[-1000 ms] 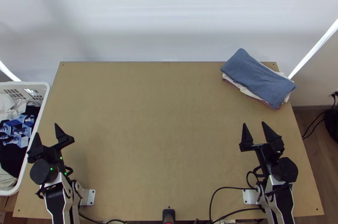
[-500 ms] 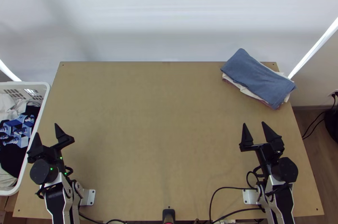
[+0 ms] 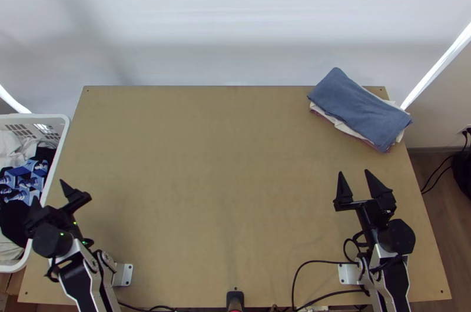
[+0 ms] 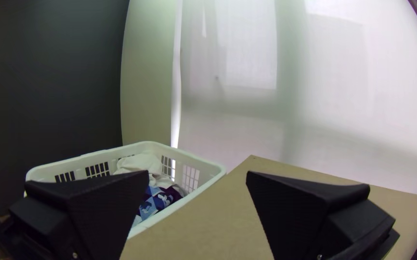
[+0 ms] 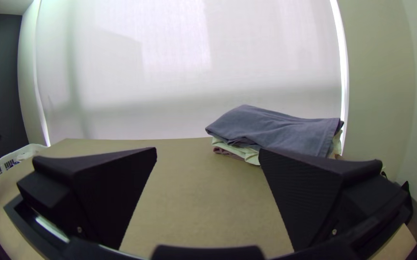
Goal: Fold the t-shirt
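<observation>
- I take the blue-patterned dark garment (image 3: 22,183) for the t-shirt; it lies bunched in the white basket (image 3: 35,116), among pale clothes, waiting its turn, I'd guess.
- My left gripper (image 3: 50,190) hangs at the basket's table-side rim, its 2 fingers wide apart and holding nothing. I judge that spread is there to let me drop around a pinch of loose fabric.
- My right gripper (image 3: 354,172) is also agape and empty, over the right part of the table (image 3: 224,165), probably parked to leave the pick to the left.
- Beyond it, a blue cloth (image 3: 359,106) lies folded on cream and pinkish layers at the far right corner, likely stacked there to keep the middle for folding.
- Next I need 1 light grab, then spreading; a deep pinch could drag out neighbouring clothes.
</observation>
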`<act>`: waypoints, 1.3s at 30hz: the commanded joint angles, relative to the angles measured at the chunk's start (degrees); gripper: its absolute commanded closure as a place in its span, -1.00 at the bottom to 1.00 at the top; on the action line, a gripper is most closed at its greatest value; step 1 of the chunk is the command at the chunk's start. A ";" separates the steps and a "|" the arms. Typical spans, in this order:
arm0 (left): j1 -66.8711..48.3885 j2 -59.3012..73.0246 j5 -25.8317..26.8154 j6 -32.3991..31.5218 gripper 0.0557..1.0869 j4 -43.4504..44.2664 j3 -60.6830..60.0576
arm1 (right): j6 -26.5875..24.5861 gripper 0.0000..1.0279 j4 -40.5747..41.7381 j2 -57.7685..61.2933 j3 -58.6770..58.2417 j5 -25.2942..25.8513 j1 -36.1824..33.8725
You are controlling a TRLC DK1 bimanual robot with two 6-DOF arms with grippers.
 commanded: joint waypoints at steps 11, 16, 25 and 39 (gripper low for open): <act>14.19 50.14 7.65 -1.54 -0.90 -18.25 43.19 | 0.05 -0.93 -0.77 -0.08 -0.38 0.36 -0.10; 20.61 69.39 11.52 2.68 -0.90 -22.82 56.55 | 0.05 -0.93 -0.77 -0.08 -0.38 0.27 -0.10; 29.48 97.78 16.70 16.39 -0.90 -30.03 76.15 | 0.05 -0.93 -0.77 -0.08 -0.38 0.27 -0.10; 32.91 124.23 15.47 33.00 -0.91 -28.98 93.81 | 0.05 -0.93 -0.77 -0.08 -0.38 0.36 -0.10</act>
